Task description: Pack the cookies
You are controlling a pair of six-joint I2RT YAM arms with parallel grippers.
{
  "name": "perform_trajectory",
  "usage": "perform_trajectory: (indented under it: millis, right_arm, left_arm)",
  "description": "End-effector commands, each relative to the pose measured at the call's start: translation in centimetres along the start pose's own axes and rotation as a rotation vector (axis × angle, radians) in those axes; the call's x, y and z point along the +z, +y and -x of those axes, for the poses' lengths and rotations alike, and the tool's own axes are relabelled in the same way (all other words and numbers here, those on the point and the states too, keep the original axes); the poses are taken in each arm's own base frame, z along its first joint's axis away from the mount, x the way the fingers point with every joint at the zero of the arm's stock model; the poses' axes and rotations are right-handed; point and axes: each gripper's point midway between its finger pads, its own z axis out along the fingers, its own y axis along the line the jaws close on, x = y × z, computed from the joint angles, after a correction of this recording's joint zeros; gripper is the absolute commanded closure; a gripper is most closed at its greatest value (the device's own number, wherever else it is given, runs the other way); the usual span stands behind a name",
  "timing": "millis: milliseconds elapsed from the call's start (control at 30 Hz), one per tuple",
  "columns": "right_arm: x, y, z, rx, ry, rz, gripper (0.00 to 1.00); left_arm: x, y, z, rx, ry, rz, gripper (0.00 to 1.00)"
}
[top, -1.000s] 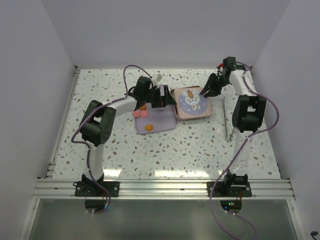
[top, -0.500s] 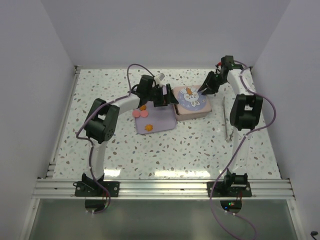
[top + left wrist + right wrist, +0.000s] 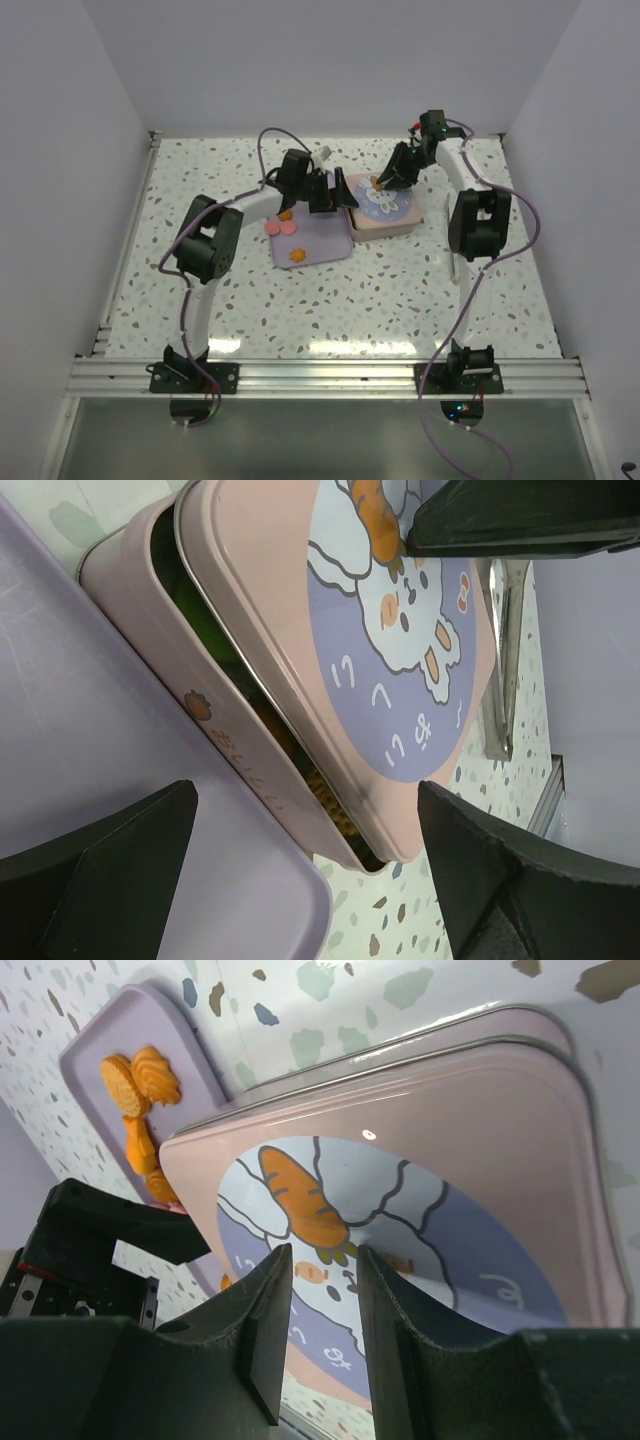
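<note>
left jaws wide, at tin's (image 3: 150, 655) left side | right jaws narrow, empty, over skewed lid (image 3: 480, 1160) | cookies (image 3: 140, 1075) on tray (image 3: 322, 240)

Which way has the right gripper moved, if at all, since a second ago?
Yes. The right gripper moved left, from the tin's right edge to over its lid.

Speckled terrazzo table (image 3: 330, 300); plain pale walls (image 3: 330, 70) (three sides); aluminium rail (image 3: 330, 372) front.
</note>
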Motion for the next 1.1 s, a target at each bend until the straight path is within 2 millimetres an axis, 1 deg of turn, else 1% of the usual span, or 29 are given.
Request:
perform_trajectory:
  millis: [0, 67, 133, 167, 200, 233, 300, 333, 400, 433, 533, 567, 633, 667, 700, 733, 800, 833, 867, 900, 933, 1067]
  right_arm:
    - [1.0, 0.5, -0.8, -0.003, 0.020, -0.001, 0.63]
    - [1.6, 1.1, -1.4, -0.008, 0.036, 0.009, 0.63]
    - [2.0, 1.3, -2.0, -0.013, 0.049, 0.011, 0.64]
    - [2.1, 1.5, -2.2, -0.012, 0.050, 0.017, 0.63]
    - [2.4, 1.5, -2.6, -0.004, 0.065, 0.023, 0.64]
    - [2.5, 1.8, -2.7, 0.000, 0.061, 0.031, 0.63]
    - [2.9, 1.8, -3.4, 0.011, 0.079, 0.043, 0.64]
    - [3.0, 2.1, -3.6, 0.009, 0.081, 0.049, 0.64]
    - [3.3, 2.4, -4.1, 0.002, 0.090, 0.055, 0.64]
    - [3.4, 2.7, -4.4, -0.004, 0.096, 0.056, 0.64]
    - [3.5, 3.0, -4.6, -0.009, 0.101, 0.061, 0.64]
    - [3.5, 3.0, -4.7, -0.007, 0.103, 0.061, 0.64]
    - [3.5, 3.2, -4.7, -0.010, 0.102, 0.065, 0.65]
    - [3.5, 3.3, -4.8, -0.013, 0.103, 0.067, 0.65]
    - [3.5, 3.4, -4.9, -0.015, 0.103, 0.066, 0.65]
    - [3.6, 3.5, -5.0, -0.019, 0.105, 0.069, 0.65]
    - [3.7, 3.5, -5.3, -0.016, 0.111, 0.068, 0.65]
    - [3.9, 3.6, -5.5, -0.021, 0.114, 0.068, 0.65]
    - [4.0, 3.6, -5.7, -0.023, 0.119, 0.066, 0.65]
    - [4.1, 3.4, -6.1, -0.022, 0.128, 0.062, 0.65]
    - [4.2, 3.5, -6.3, -0.028, 0.129, 0.064, 0.65]
    - [4.2, 3.1, -6.7, -0.030, 0.134, 0.053, 0.66]
  left_arm:
    - [0.3, -1.4, 1.2, 0.042, -0.015, -0.040, 0.02]
    - [0.5, -1.5, 1.3, 0.042, -0.015, -0.041, 0.03]
    - [0.8, -1.2, 1.0, 0.030, 0.005, -0.021, 0.05]
    - [0.9, -0.9, 1.0, 0.030, 0.006, -0.002, 0.09]
    - [1.2, -0.4, 0.8, 0.035, 0.018, 0.013, 0.12]
    - [1.4, -0.4, 0.8, 0.035, 0.026, 0.036, 0.14]
    - [1.8, 0.5, 0.4, 0.047, 0.047, 0.077, 0.16]
    - [1.7, 0.4, 0.4, 0.047, 0.058, 0.094, 0.16]
    - [2.0, 1.1, 0.2, 0.051, 0.067, 0.129, 0.20]
    - [2.1, 1.0, 0.2, 0.052, 0.074, 0.136, 0.23]
    - [2.0, 1.6, 0.2, 0.047, 0.077, 0.174, 0.33]
    - [2.0, 1.8, 0.1, 0.049, 0.076, 0.182, 0.38]
    - [1.9, 2.1, -0.1, 0.046, 0.082, 0.196, 0.43]
    - [1.9, 2.1, -0.2, 0.044, 0.084, 0.195, 0.50]
    - [1.9, 2.3, -0.4, 0.038, 0.089, 0.200, 0.53]
    - [1.9, 2.5, -0.6, 0.031, 0.094, 0.203, 0.61]
    - [1.8, 2.8, -1.1, 0.025, 0.106, 0.207, 0.69]
    - [1.8, 3.0, -1.3, 0.021, 0.107, 0.210, 0.77]
    - [1.7, 3.2, -1.3, 0.017, 0.105, 0.213, 0.79]
    - [1.5, 3.2, -1.4, 0.009, 0.106, 0.214, 0.80]
    - [1.3, 3.9, -1.8, -0.004, 0.108, 0.223, 0.80]
    - [0.8, 4.4, -2.2, -0.015, 0.105, 0.229, 0.81]
